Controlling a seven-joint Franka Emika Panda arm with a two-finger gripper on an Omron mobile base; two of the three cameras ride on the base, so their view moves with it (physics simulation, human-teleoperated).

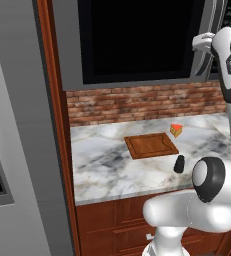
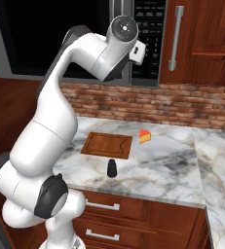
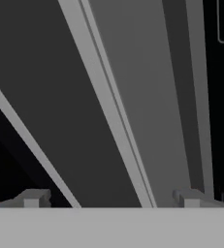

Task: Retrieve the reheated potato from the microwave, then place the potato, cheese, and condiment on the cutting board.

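From the left base view, the robot's hand is raised to the right edge of the microwave [image 1: 137, 40], at its silver handle [image 1: 205, 50]; below the microwave on the marble counter [image 1: 97, 160] lie the cutting board [image 1: 151, 145], the cheese [image 1: 176, 130] just beyond the board's far right corner, and the condiment [image 1: 179, 164] just in front of its near right corner. From the right base view, the door looks closed, the potato presumably hidden behind the dark window. In the hand view, the claw [image 3: 111, 198] is spread wide, its tips straddling the handle without pinching it. Closing off-centre could let the handle slip, and pulling along a poor arc might stall the door.
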